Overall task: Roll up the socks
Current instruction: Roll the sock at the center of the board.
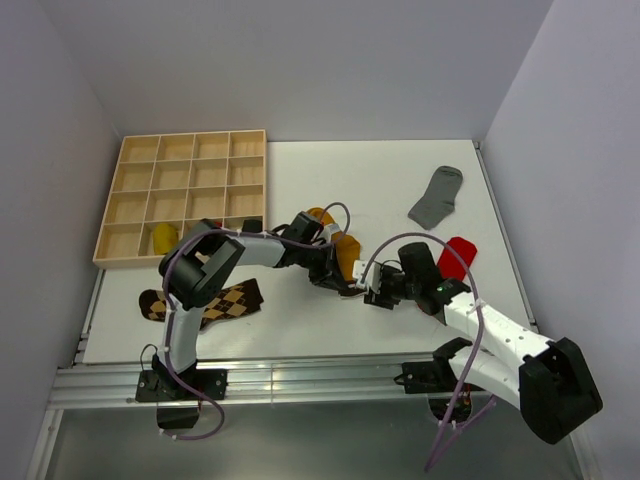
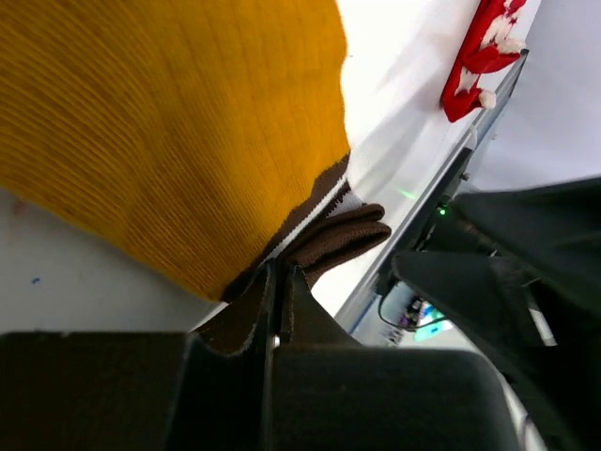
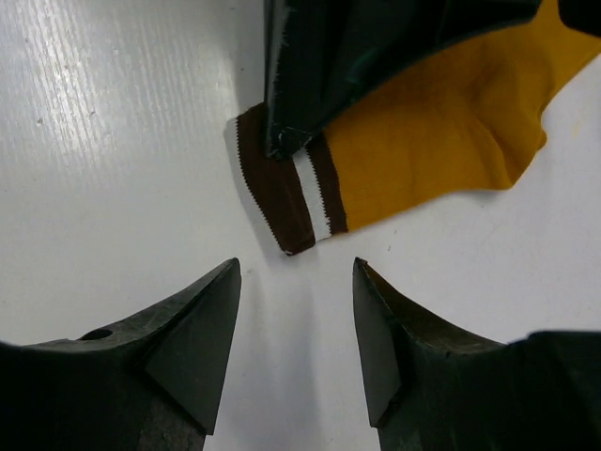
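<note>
left jaws pinched on striped cuff (image 3: 282, 202) of mustard sock (image 2: 169, 122) | right jaws spread, empty, near that cuff

— What do the arms look like?
— The left arm (image 1: 186, 335) and right arm (image 1: 500, 345) have white links, black joints and looping lilac cables (image 1: 395, 238).
— And the right gripper (image 3: 296, 271)?
— Black, wedge-shaped fingers (image 3: 192, 348).

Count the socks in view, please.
At least 6: grey sock far right; red sock nearer; mustard sock in left gripper; argyle sock near left; yellow bundle and dark bundle in tray. More may be hidden.
</note>
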### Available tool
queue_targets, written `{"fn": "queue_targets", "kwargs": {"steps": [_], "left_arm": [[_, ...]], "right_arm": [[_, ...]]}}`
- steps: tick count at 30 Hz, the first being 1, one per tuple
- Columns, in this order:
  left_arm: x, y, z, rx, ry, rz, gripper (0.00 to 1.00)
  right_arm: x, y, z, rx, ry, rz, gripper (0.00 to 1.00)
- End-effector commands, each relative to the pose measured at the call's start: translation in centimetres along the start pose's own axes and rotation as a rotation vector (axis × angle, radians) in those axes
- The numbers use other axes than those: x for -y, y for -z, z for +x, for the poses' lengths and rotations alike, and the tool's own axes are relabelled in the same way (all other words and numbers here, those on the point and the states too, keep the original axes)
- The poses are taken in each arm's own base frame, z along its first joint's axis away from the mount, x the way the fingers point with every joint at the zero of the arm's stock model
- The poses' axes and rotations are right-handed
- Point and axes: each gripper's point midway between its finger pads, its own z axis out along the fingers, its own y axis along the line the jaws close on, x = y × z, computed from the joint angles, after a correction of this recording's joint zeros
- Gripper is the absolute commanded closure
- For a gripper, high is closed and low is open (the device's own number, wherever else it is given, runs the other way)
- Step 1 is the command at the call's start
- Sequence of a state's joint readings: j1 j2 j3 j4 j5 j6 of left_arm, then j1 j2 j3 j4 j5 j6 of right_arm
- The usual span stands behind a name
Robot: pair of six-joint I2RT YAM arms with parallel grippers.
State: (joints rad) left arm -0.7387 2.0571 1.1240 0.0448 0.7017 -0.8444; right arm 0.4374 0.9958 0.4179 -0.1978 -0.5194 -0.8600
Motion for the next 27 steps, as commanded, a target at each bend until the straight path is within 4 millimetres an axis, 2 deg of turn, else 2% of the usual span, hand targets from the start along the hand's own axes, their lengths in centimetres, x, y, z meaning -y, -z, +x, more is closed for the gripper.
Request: {"fn": "queue_targets", "kwargs": {"steps": [1, 9, 17, 21, 23, 27], "left_arm": [[-5.5, -0.6, 3.5, -0.118, 0.16, -0.182, 1.0], [-6.2, -1.1, 3.6, -0.149, 0.174, -0.202, 1.0], [-6.4, -1.1, 3.5, -0.165, 0.166, -0.211, 1.0], [-6.5, -1.2, 3.6, -0.175, 0.164, -0.211, 1.0], [-6.4, -1.1, 3.6, -0.179, 0.158, -0.208, 1.0], [-6.2, -1.1, 3.7, -0.185, 0.155, -0.201, 0.99]], "right_arm": [[1.0, -0.1, -1.1, 0.027, 0.152, 0.064, 0.41], [-0.4, -1.6, 0.1, -0.019, 0.281, 0.075, 0.39], [0.9, -3.2, -0.6, -0.025, 0.384, 0.162, 0.4], [1.5, -3.9, -0.3, -0.055, 0.397, 0.179, 0.4], [1.4, -4.4, 0.4, -0.082, 0.402, 0.162, 0.43], [1.4, -4.8, 0.0, -0.09, 0.404, 0.144, 0.5]]}}
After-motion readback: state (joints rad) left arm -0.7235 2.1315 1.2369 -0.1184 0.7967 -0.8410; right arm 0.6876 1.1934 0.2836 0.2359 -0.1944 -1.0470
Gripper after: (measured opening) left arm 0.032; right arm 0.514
